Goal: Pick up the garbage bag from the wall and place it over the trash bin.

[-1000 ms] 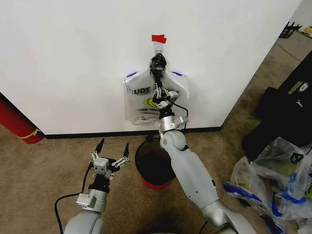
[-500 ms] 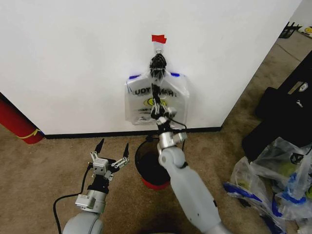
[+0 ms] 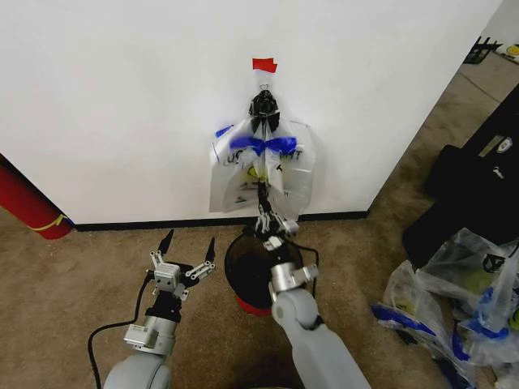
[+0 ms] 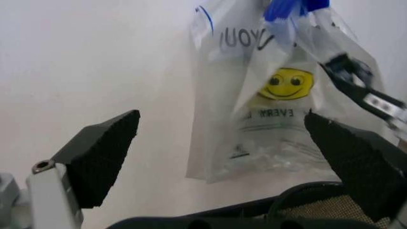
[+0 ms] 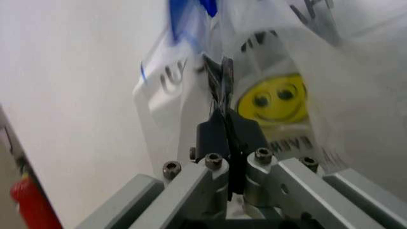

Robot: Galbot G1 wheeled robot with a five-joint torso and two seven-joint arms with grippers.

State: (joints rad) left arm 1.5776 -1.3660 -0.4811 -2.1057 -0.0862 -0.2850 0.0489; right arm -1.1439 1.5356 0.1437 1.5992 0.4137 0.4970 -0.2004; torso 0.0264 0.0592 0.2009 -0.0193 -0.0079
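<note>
I am in the picking step: my right gripper (image 3: 263,194) is moving down and back from the wall, and its two fingers (image 5: 224,81) are pressed together with a fold of the garbage bag (image 3: 259,166) between them, as the right wrist view shows, with the yellow smiley just beside the fingertips. So I judge that the right gripper is closed on the plastic, at the middle of the bag's front and a little below the blue handles. The bag hangs on the white wall (image 3: 122,97) from a hook (image 3: 263,79) under a piece of red tape (image 3: 263,64), and the black knot (image 3: 263,105) at its top keeps the handles bunched there; the bag is not free of the hook yet. The trash bin (image 3: 253,271) stands on the carpet (image 3: 73,275) directly below the bag, near the wall, with my right forearm passing over its rim. My left gripper (image 3: 185,258) waits low, to the left of the bin, with its fingers spread wide apart and nothing between them; in the left wrist view it looks toward the bag and the bin's mesh edge (image 4: 299,205). For the next move, I think the bag must come off the hook before it can go down, so a lift or a pull away from the wall is needed. The film is very thin, so the hold could slip or the plastic could tear if I pull too hard.
</note>
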